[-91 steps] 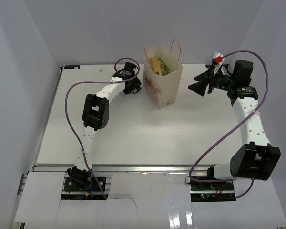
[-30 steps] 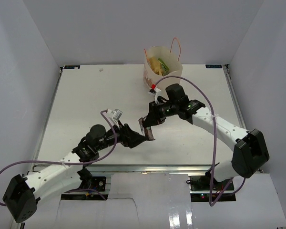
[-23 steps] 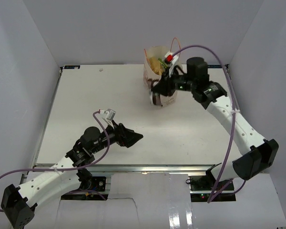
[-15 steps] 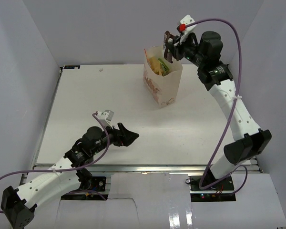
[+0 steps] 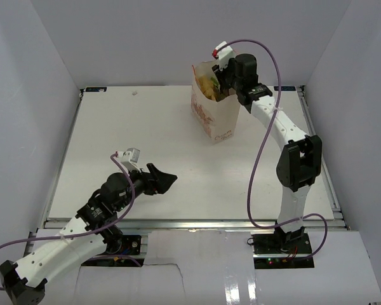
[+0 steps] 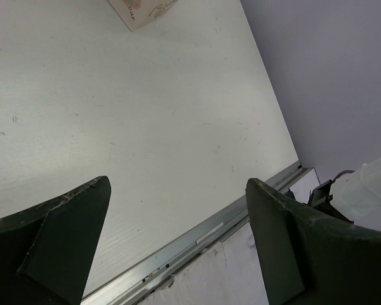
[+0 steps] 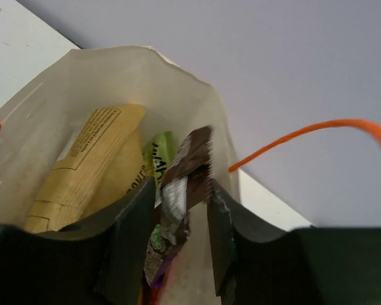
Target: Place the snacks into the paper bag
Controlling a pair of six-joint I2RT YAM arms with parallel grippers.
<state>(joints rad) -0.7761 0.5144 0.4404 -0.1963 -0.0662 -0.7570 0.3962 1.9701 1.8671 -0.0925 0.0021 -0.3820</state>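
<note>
Down dips the right gripper (image 7: pixel 181 190) into the far bag (image 5: pixel 219 121), releasing a brown wrapper (image 7: pixel 189 159) to drop inside, while the left gripper (image 6: pixel 178 241) waits near, wide and empty.

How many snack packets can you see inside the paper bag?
3: the tan-yellow chip bag at left in the right wrist view, a green wrapper beside it, and a dark brown wrapper between the fingers of the right hand. More may be hidden underneath.
</note>
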